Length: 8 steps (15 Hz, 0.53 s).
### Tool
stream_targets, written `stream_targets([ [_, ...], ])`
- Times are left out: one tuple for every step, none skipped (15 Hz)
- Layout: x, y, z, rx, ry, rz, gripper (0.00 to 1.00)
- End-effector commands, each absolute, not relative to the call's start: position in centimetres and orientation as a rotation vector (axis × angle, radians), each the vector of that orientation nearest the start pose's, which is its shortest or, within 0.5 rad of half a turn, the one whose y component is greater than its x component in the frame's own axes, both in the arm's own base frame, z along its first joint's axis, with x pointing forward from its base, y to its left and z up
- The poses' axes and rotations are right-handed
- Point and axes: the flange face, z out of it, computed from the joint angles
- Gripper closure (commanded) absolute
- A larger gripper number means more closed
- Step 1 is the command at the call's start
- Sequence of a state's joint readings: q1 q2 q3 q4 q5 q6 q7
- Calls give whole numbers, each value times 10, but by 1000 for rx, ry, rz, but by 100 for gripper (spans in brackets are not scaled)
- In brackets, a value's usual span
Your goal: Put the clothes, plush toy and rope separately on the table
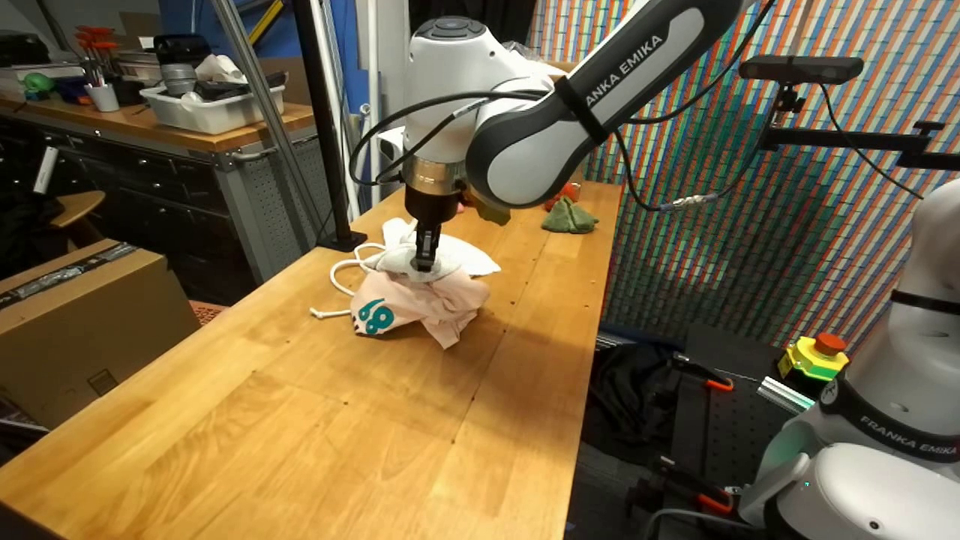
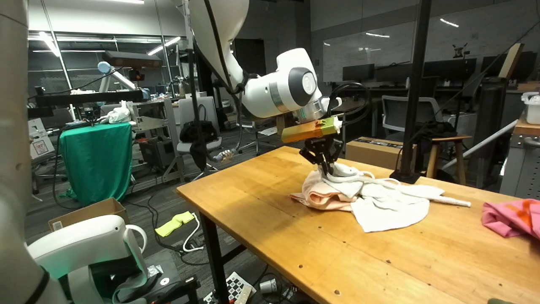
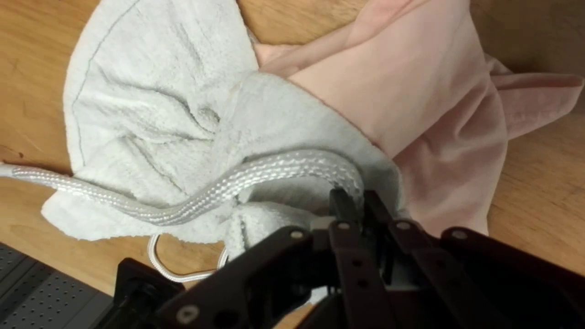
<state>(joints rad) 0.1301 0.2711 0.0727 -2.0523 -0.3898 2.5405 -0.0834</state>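
My gripper [image 3: 357,200] points down into the pile, shut on the white braided rope [image 3: 292,165], whose curve runs in between the fingertips. Beneath the rope lies a crumpled white cloth [image 3: 155,109], partly over a peach cloth [image 3: 393,82]. In an exterior view the peach cloth [image 1: 442,300] shows teal lettering. Both exterior views show the pile resting on the wooden table [image 1: 337,450]. A pink garment [image 2: 510,217] lies apart from it near the picture's right edge. Further along stand a green fabric piece [image 1: 568,217] and a red thing [image 1: 564,193]; I cannot tell whether either is the plush toy.
A black post [image 2: 407,176] is fixed at the table's edge, close to the pile. On the floor beyond that edge sits a cardboard box [image 1: 90,337]. A thinner white cord loop [image 3: 171,274] pokes out from under the white cloth.
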Motion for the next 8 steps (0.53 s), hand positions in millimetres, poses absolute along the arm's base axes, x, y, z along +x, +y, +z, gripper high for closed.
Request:
stream_targets([
  [603, 122, 372, -3216, -927, -561, 91],
  [604, 121, 386, -3216, -916, -612, 91],
  [606, 119, 399, -3217, -904, -668, 91],
  [607, 117, 412, -3215, -890, -732, 91],
  [608, 117, 427, -3212, -874, -782, 91],
  [608, 115, 440, -3207, -858, -846, 91],
  [607, 115, 454, -3205, -845, -896, 91],
  [606, 114, 465, -3199, -834, -957, 91],
])
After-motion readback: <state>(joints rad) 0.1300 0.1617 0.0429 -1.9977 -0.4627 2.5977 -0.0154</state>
